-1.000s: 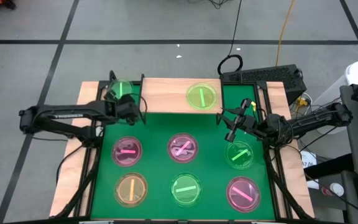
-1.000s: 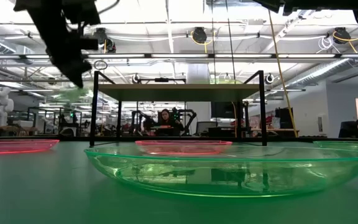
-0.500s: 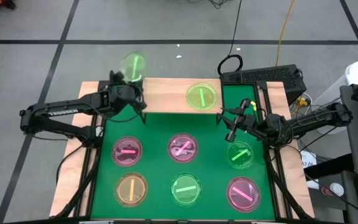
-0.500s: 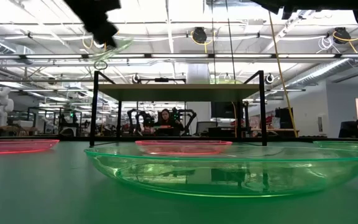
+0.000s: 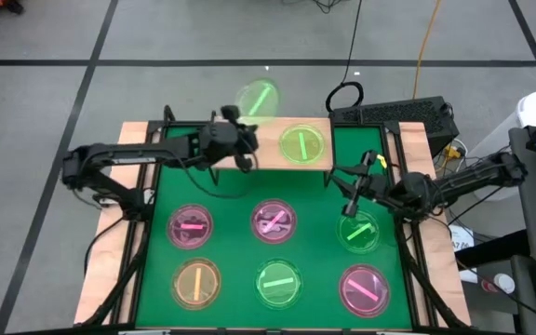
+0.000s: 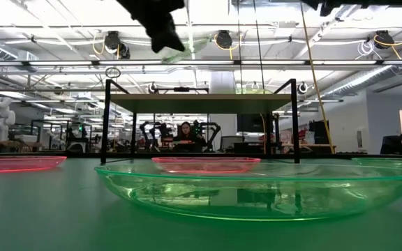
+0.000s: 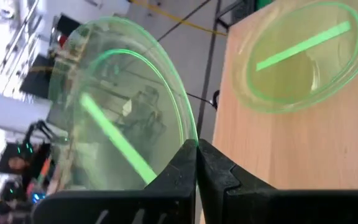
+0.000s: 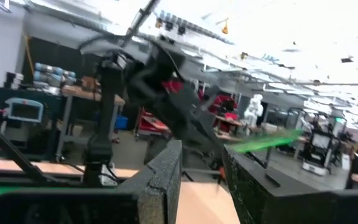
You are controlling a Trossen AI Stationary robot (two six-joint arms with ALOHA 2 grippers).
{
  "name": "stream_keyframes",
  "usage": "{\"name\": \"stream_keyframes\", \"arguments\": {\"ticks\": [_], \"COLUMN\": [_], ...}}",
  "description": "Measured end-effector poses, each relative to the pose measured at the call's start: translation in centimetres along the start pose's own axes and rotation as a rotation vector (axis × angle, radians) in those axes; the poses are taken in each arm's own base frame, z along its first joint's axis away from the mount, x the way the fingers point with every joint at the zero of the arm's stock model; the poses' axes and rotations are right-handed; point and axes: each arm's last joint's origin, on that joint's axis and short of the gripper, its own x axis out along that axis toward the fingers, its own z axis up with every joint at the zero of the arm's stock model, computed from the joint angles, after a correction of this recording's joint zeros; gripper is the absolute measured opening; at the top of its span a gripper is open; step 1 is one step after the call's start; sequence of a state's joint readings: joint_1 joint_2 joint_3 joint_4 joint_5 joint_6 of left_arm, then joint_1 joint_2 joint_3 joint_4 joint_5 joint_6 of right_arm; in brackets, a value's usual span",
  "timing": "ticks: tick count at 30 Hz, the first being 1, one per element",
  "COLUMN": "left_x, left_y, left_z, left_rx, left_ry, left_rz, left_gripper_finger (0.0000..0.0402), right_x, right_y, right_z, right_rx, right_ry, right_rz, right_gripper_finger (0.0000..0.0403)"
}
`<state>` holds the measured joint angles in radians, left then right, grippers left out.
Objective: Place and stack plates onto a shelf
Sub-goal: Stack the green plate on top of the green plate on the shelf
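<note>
One green plate (image 5: 302, 145) is already parked on the shelf (image 5: 249, 156), upper middle of the frame. A second green plate (image 5: 257, 98) is pinched by the left gripper (image 5: 240, 140) just above the shelf. Six plates are left on the mat (image 5: 231, 200). The right gripper (image 5: 350, 200), middle right, is slightly parted and empty.

The green tabletop (image 5: 235, 191) carries six plates in two rows: pink (image 5: 191, 226), pink (image 5: 274, 221), green (image 5: 358, 232) behind; orange (image 5: 196, 282), green (image 5: 278, 283), pink (image 5: 363, 289) in front. The wooden shelf (image 5: 268, 156) holds one yellow-green plate (image 5: 301, 145).
</note>
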<state>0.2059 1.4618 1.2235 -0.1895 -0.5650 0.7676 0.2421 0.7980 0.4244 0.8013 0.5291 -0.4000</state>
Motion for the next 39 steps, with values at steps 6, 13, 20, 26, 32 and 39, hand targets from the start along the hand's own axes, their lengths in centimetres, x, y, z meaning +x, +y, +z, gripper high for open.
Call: {"name": "stream_keyframes", "arguments": {"ticks": [6,13,20,26,32,39], "left_x": [2.7,4.6,5.9,6.1,6.4,7.3], "left_y": [-1.4,-3.5,-5.4,-5.6,-5.6,-4.8], "left_z": [1.6,4.8,5.4,4.9,4.7,4.0], "left_rx": [0.095,0.271,0.373,0.363,0.360,0.329], "left_ry": [-0.041,-0.177,-0.213,-0.183,-0.178,-0.151], "left_rz": [-0.095,-0.195,-0.351,-0.386,-0.384,-0.370], "left_gripper_finger": [0.0003,0.0003,0.0003,0.0027,0.0048,0.0058], "right_x": [-1.2,-2.0,-2.0,-2.0,-2.0,-2.0], "right_y": [-0.5,-1.4,-1.4,-1.4,-1.4,-1.4], "right_z": [1.0,1.5,1.5,1.4,1.4,1.4], "right_rx": [-0.002,-0.023,-0.020,-0.026,-0.028,-0.030], "right_ry": [-0.019,0.014,0.011,0.020,0.021,0.024], "right_rz": [0.017,-0.076,-0.081,-0.078,-0.077,-0.076], "right_gripper_finger": [0.0100,0.0100,0.0100,0.0100,0.0100,0.0100]}}
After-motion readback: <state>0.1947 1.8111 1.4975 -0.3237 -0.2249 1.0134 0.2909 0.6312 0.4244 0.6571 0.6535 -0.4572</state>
